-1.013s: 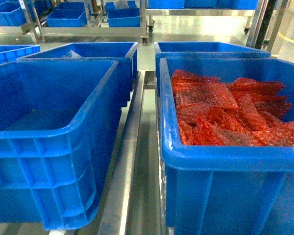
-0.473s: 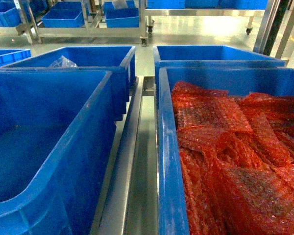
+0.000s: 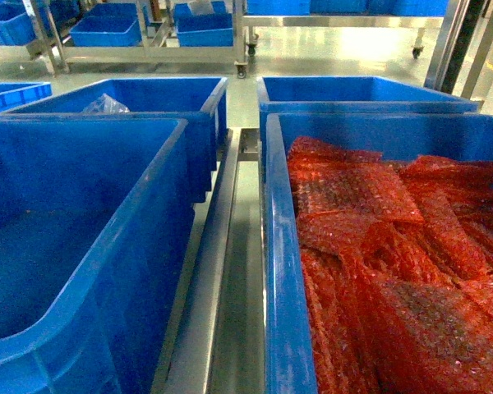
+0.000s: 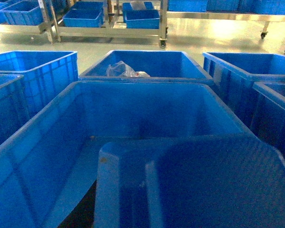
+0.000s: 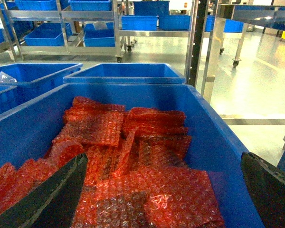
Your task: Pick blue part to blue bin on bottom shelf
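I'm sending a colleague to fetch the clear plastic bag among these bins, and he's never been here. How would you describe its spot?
Start at the near bin of red bubble wrap on the head view's right, then cross the steel rail to the left row. Behind the empty near bin stands a second bin; the crumpled clear plastic bag lies at its left end. No other nearby bin shows a clear bag.

The bins point(image 3: 90, 246) are solid blue. The bags point(image 3: 378, 246) in the right one are red with a bubble-dotted pattern. The rails point(image 3: 205, 312) are silver-grey.
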Controlling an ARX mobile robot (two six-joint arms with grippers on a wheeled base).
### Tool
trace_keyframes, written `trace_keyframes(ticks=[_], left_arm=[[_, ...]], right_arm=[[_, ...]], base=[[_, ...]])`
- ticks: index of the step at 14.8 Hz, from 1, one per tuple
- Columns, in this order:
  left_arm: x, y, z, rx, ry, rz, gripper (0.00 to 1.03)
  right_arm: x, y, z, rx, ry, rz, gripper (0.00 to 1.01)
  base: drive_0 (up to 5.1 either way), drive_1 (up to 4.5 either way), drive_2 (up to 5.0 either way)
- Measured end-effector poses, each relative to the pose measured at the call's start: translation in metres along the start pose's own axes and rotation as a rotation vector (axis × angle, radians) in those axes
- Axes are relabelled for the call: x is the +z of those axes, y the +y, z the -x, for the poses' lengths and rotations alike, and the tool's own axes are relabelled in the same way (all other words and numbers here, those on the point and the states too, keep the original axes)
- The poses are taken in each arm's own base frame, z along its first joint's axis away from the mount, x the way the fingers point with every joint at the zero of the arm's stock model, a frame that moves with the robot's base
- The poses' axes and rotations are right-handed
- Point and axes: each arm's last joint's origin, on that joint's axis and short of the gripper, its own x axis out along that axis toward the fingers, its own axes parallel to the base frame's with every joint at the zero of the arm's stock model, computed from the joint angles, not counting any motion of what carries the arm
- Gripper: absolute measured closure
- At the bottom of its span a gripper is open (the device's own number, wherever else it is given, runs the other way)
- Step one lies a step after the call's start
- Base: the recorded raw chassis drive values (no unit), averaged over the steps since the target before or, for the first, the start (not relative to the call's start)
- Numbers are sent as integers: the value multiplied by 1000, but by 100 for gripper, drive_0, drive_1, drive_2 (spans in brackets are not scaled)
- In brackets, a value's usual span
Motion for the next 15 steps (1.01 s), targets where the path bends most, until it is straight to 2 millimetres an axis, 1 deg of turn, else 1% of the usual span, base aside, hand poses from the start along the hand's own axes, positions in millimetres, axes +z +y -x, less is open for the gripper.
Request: trace_keyframes(ticks=[15], left_arm=[[0,0,0,0,0,0,59]], right_arm=[[0,0,0,0,0,0,3]], base=[[0,0,0]])
